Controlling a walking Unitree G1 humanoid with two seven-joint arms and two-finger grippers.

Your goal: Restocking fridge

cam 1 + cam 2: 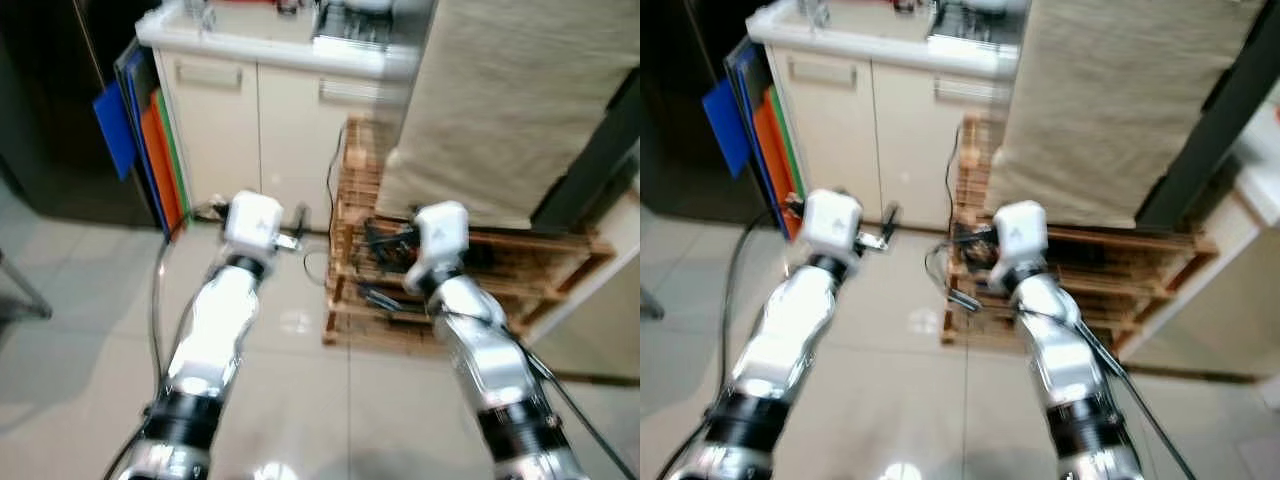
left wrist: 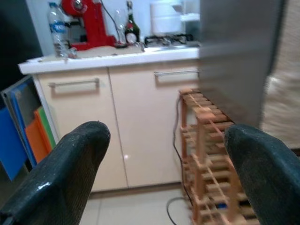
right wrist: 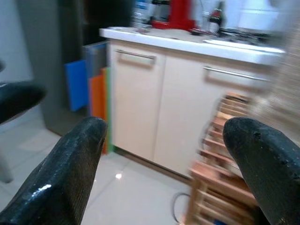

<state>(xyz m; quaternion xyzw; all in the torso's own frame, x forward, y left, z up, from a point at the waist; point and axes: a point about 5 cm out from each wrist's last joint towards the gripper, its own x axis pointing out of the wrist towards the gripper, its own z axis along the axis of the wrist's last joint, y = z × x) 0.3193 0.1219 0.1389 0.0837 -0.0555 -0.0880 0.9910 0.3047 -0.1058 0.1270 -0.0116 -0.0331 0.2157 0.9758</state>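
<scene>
Looking down from the head camera, I see a dark appliance front (image 1: 40, 110) at the far left, which may be the fridge, though I cannot tell for certain. Just beside it, flat blue, orange and green boards (image 1: 150, 150) lean against the end of a cream kitchen cabinet (image 1: 250, 120) with two doors and bar handles. On its white countertop (image 2: 112, 58), the left wrist view shows me a clear water bottle (image 2: 56, 28), a red machine (image 2: 89, 23), a dark bottle (image 2: 131, 33) and a white appliance (image 2: 166, 18) near a hob. My left gripper (image 2: 164, 159) hangs above the pale tiled floor (image 1: 90, 300), its fingers (image 2: 70, 173) spread wide with nothing between them. A dark cable (image 1: 158, 300) trails over the tiles near that arm. Further right stands a low wooden rack (image 1: 470, 280) of slats with dark cords tangled inside, in front of the cabinet's right-hand door. A beige cloth (image 1: 510, 100) drapes down over something large behind and above the rack. My right gripper (image 3: 164, 164) is out in front of the rack, its fingers likewise wide apart and holding nothing. I can spot no item for restocking in either gripper.
</scene>
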